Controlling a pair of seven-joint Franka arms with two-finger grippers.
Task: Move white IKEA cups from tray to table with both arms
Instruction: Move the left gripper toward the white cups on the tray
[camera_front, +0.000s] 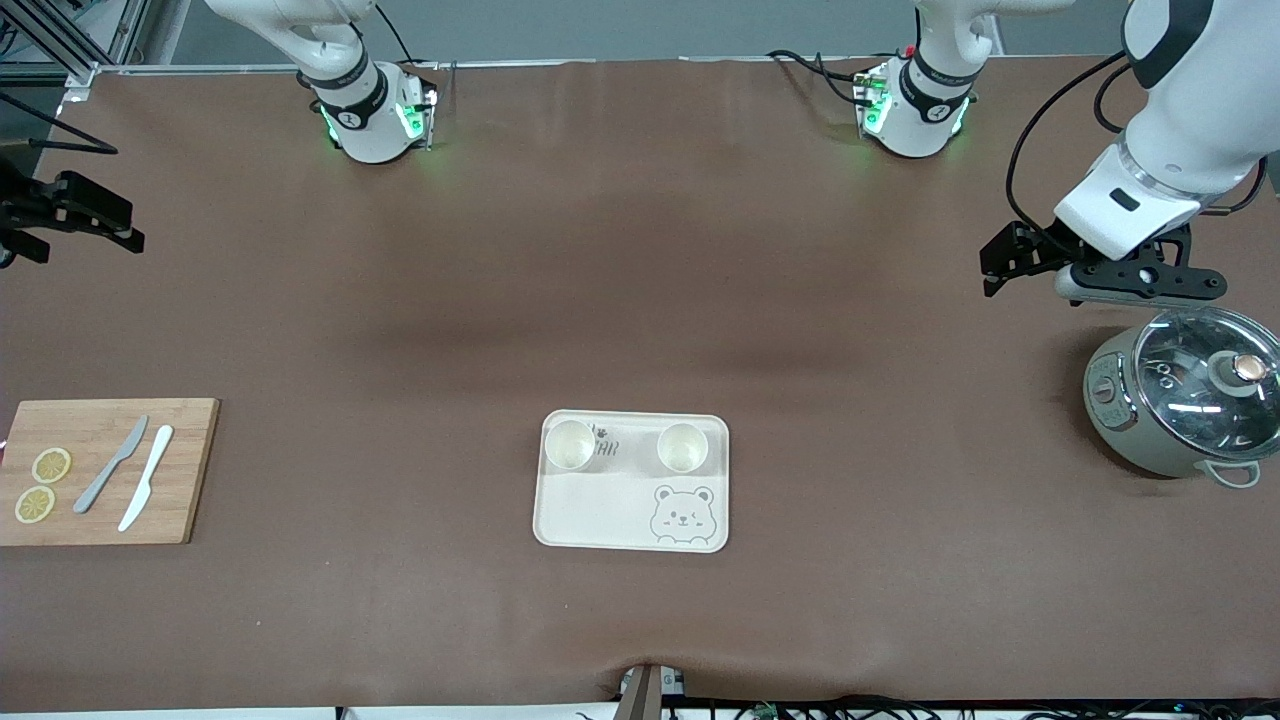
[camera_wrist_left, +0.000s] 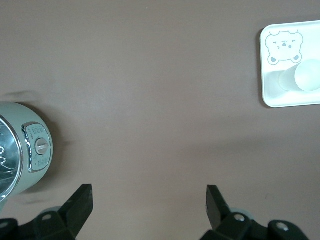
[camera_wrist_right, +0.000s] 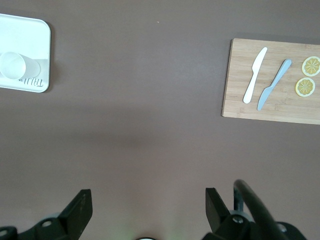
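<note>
Two small cream-white tapered cups, one (camera_front: 570, 444) toward the right arm's end and the other (camera_front: 683, 446) toward the left arm's end, stood upright side by side on the cream rectangular bear-printed tray (camera_front: 600, 520) in the middle of the brown desk (camera_front: 640, 300). The left tool (camera_front: 1003, 262) hung empty, fingers apart, near the grey-green glass-lidded pot (camera_front: 1180, 405). The right tool (camera_front: 70, 215) waited over its own end of the desk, fingers apart and empty, near the bamboo cutting board (camera_front: 185, 470) carrying two knives and lemon slices.
</note>
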